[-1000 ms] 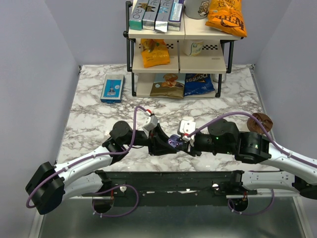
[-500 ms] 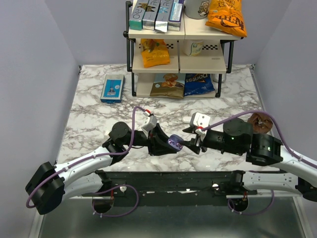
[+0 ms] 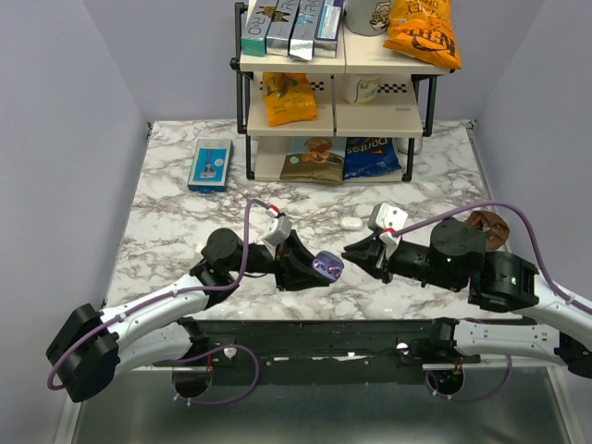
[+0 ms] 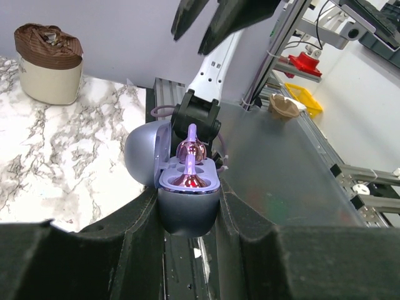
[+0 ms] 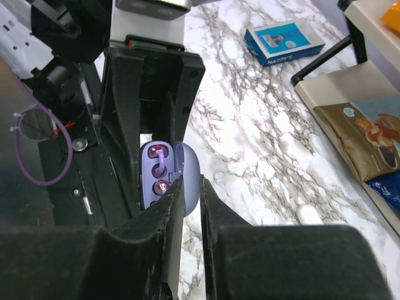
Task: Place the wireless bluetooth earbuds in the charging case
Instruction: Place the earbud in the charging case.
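Smooth lilac plastic is being shown by the charging case (image 4: 186, 217), and a glossy metallic pink sheen by the earbud (image 4: 190, 150). Matt black plastic is being seen on the fingers (image 4: 128, 231) of the left gripper (image 4: 187, 201). A polished marble-pattern finish is being displayed by the tabletop (image 3: 176, 222), and shiny foil by the snack bags (image 3: 290, 98) at its far edge.

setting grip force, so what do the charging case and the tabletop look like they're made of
The charging case looks like smooth moulded plastic, pale lavender-grey with a semi-gloss finish: soft highlights run over its rounded shell, and the inside looks shinier. The tabletop is white with grey veining like marble; whether it is real stone or a printed laminate, the look leaves open.
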You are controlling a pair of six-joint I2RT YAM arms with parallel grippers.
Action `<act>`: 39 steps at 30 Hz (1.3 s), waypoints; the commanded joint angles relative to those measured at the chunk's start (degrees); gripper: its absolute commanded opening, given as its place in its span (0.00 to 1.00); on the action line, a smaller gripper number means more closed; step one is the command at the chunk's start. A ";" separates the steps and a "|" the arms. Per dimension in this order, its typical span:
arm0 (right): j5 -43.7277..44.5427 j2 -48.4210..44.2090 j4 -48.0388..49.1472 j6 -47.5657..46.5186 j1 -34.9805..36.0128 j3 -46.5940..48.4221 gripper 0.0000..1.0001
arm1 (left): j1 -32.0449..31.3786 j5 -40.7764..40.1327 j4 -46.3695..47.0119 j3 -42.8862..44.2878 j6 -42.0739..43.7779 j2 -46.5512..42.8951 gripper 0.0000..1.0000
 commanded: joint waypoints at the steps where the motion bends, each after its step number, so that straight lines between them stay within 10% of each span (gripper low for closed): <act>1: -3.14 0.37 -1.15 0.46 0.08 -0.80 0.21 | -0.26 -1.13 2.57 -0.46 1.31 -1.79 0.00; 39: -6.39 5.03 -4.67 -1.47 0.08 -1.15 0.17 | -0.26 -2.98 0.81 -0.63 3.07 -3.90 0.00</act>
